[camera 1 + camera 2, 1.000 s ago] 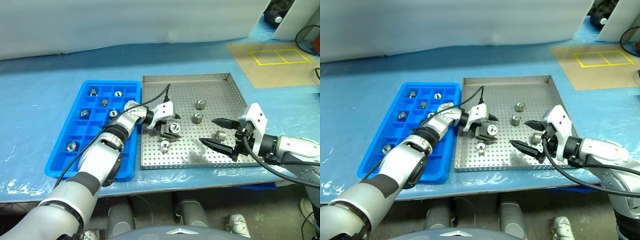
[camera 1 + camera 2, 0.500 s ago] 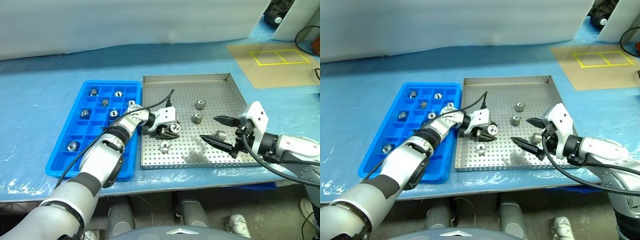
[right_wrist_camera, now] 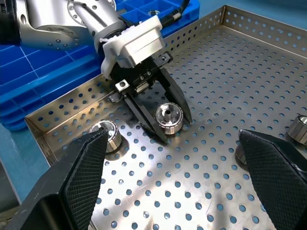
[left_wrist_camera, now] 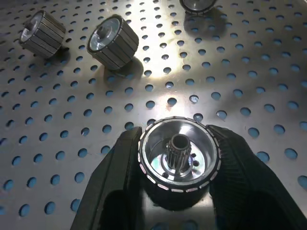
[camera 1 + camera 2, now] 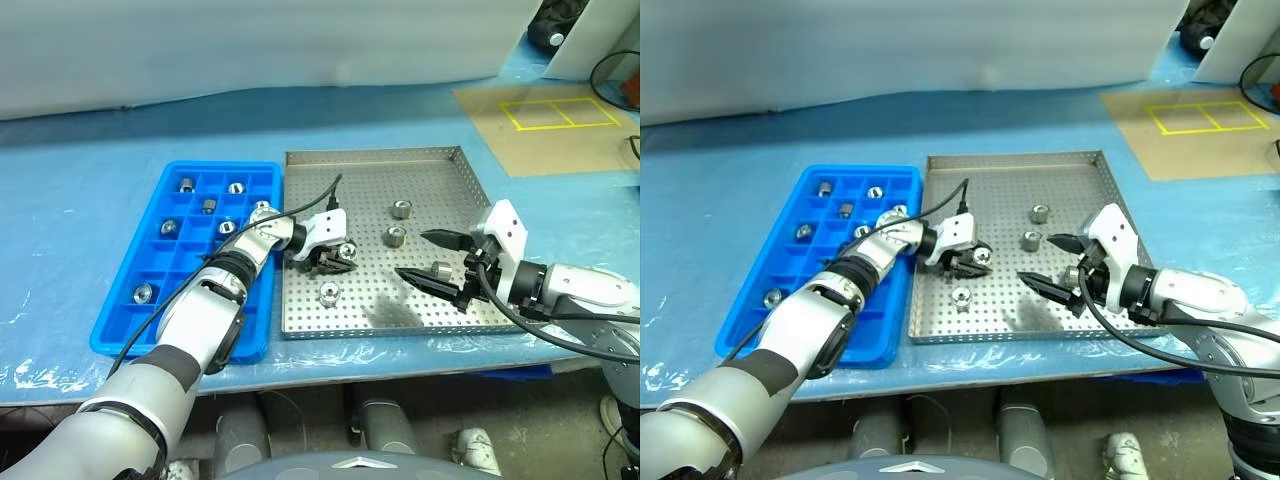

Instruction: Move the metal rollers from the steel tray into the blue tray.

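The steel tray (image 5: 420, 180) lies at the centre of the table with the blue tray (image 5: 220, 166) against its left side. My left gripper (image 5: 341, 258) rests low on the steel tray's left part, shut on a metal roller (image 4: 178, 160) that sits between its two fingers (image 4: 120, 177). Three more rollers lie loose in the steel tray: one (image 5: 328, 292) near the front, one (image 5: 394, 236) in the middle, one (image 5: 401, 209) behind it. My right gripper (image 5: 412, 254) hovers open over the tray's right part, beside another roller (image 5: 441, 270). Several rollers (image 5: 186, 183) sit in the blue tray's compartments.
Blue sheeting covers the table. A tan board with yellow taped squares (image 5: 555, 112) lies at the back right. A black cable (image 5: 325, 192) runs from the left wrist over the steel tray's left rim.
My left gripper has gone from wide open to shut on the roller in the steel tray. The right gripper has stayed open and in place.
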`<move>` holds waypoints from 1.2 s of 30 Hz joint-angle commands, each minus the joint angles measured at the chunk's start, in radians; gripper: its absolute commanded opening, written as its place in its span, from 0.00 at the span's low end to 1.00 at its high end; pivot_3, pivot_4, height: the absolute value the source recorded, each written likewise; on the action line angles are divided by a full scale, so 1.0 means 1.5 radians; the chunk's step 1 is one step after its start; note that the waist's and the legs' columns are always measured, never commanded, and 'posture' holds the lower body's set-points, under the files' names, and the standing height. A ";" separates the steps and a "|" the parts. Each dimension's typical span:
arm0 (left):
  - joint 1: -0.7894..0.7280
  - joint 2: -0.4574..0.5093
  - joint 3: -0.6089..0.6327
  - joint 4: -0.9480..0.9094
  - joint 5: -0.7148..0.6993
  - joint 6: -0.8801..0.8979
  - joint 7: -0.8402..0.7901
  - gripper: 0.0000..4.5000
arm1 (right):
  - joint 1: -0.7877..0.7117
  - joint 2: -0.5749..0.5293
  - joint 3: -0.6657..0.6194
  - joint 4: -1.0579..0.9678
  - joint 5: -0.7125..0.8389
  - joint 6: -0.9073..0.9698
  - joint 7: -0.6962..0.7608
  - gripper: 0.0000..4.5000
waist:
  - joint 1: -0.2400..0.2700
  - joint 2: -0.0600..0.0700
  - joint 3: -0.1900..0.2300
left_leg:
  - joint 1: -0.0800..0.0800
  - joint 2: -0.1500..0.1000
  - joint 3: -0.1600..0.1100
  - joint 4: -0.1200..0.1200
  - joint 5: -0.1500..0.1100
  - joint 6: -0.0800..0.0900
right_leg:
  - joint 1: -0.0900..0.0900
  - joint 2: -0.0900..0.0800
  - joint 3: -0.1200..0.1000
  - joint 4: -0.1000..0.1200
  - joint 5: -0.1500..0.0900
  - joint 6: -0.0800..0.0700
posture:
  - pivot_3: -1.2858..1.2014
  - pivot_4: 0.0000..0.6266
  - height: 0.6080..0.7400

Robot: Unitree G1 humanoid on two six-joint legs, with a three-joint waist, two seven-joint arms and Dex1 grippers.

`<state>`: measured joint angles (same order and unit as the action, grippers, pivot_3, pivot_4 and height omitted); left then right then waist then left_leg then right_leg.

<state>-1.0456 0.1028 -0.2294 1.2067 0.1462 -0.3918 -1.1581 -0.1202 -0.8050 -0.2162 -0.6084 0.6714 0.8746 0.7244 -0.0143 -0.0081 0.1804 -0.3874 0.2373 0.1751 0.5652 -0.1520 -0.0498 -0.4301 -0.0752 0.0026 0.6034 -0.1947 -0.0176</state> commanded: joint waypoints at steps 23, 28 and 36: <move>0.508 0.446 0.334 -0.882 -0.291 0.466 0.043 0.39 | -0.357 0.126 0.288 0.403 -0.161 -0.232 0.256 1.00 | 0.060 0.002 0.000 | -0.003 0.002 0.000 -0.004 0.002 -0.003 | -0.006 0.000 -0.003 0.003 -0.001 -0.003 | 0.55 0.24 1.00; 0.552 0.446 0.349 -0.870 -0.277 0.450 0.108 0.39 | -0.386 0.161 0.302 0.450 -0.183 -0.259 0.289 1.00 | 0.082 0.002 0.000 | -0.003 0.002 0.000 -0.004 0.002 -0.003 | -0.006 -0.001 -0.003 0.003 -0.001 -0.003 | 0.58 0.24 1.00; 0.471 0.378 0.267 -0.746 -0.254 0.404 0.156 0.39 | -0.406 0.185 0.294 0.458 -0.192 -0.258 0.304 1.00 | 0.096 0.002 0.000 | -0.003 0.002 -0.001 -0.003 0.002 -0.004 | -0.006 -0.001 -0.003 0.005 -0.001 -0.003 | 0.57 0.24 1.00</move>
<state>-0.3130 0.6765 0.1911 0.0699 -0.2407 0.2489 -0.9295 -0.7122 -0.5241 0.2477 0.1041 0.3771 0.4926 1.1737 0.1300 -0.0058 0.1808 -0.3917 0.2404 0.1743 0.5612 -0.1489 -0.0553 -0.4389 -0.0763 -0.0017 0.6106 -0.1955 -0.0215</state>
